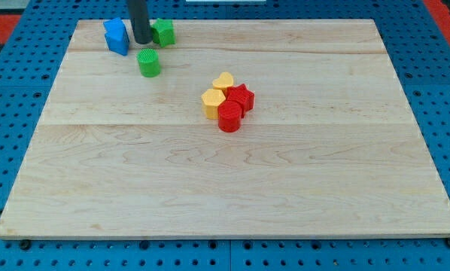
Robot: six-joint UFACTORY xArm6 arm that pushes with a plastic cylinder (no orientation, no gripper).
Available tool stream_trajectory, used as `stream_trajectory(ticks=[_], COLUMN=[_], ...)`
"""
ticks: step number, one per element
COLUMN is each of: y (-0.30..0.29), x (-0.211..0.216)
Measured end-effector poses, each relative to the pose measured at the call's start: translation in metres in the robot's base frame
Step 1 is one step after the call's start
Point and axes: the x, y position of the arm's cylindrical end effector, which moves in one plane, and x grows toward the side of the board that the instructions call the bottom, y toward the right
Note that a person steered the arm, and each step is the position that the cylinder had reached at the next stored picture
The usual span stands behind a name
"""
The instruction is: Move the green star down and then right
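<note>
The green star (163, 31) lies near the view's top left, close to the board's top edge. My dark rod comes down just left of it, and my tip (142, 42) rests on the board between the green star and a blue block (116, 35). The tip is next to the star's left side; I cannot tell whether it touches. A round green block (148, 62) lies just below the tip.
A tight cluster sits near the middle of the wooden board (285, 188): a yellow heart (223, 81), a yellow hexagon-like block (213, 103), a red star (241, 96) and a round red block (229, 118). A blue pegboard surrounds the board.
</note>
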Motion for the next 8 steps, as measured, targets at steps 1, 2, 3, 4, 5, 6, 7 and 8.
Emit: stream_trajectory(ticks=[1, 2, 3, 4, 5, 6, 7, 8], y=[-0.016, 0.008, 0.061, 0.062, 0.100, 0.138, 0.183, 0.183], x=[-0.031, -0.043, -0.014, 0.002, 0.026, 0.032, 0.028, 0.028])
